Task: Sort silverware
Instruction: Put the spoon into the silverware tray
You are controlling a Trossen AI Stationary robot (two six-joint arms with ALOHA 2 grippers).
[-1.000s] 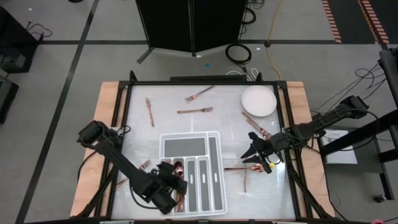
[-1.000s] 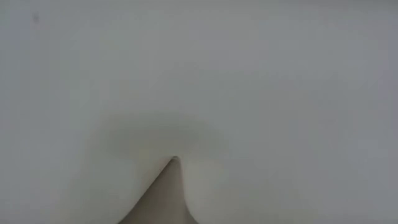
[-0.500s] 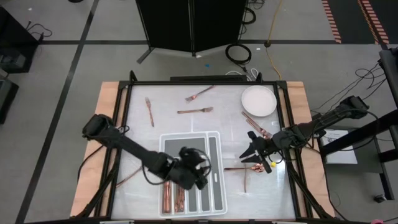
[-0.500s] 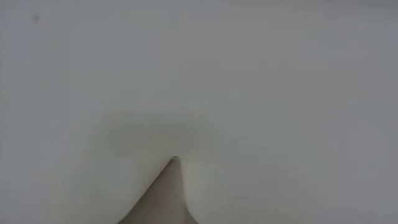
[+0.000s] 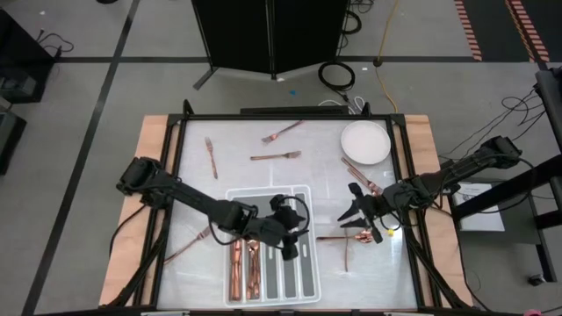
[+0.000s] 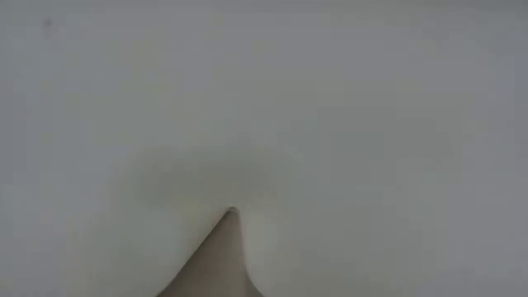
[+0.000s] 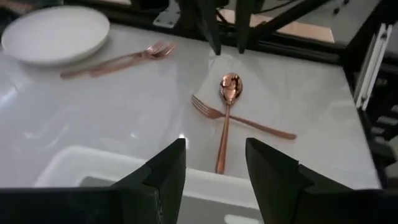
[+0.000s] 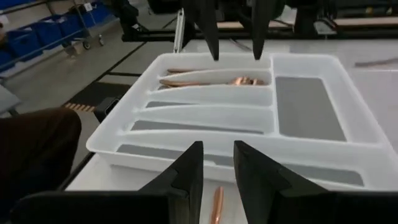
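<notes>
Copper silverware lies scattered on the white table: forks at the far left [image 5: 211,156] and far middle [image 5: 281,132] [image 5: 277,156], two by the plate [image 7: 118,59], and a spoon [image 7: 227,118] crossed over a fork [image 7: 245,122] right of the white divided tray [image 5: 263,190]. Several pieces lie in the tray's left slots [image 5: 244,268]. My left gripper [image 7: 216,144] hovers open over the tray's right part, pointing at the crossed pair. My right gripper [image 8: 217,149] stands open well above the spoon's end, and I see no contact.
A round white plate [image 5: 364,142] sits at the far right of the table. Another copper piece [image 5: 189,247] lies left of the tray near the table's edge. Black frame rails run around the table. The low view shows a blurred pale surface and a brownish pointed shape at the bottom.
My left gripper has swung from the tray's near-left corner toward the table's right, across the tray, rising a little and rolling about its own axis. The silverware in the tray's left slots now shows uncovered. My right gripper has stayed in place.
</notes>
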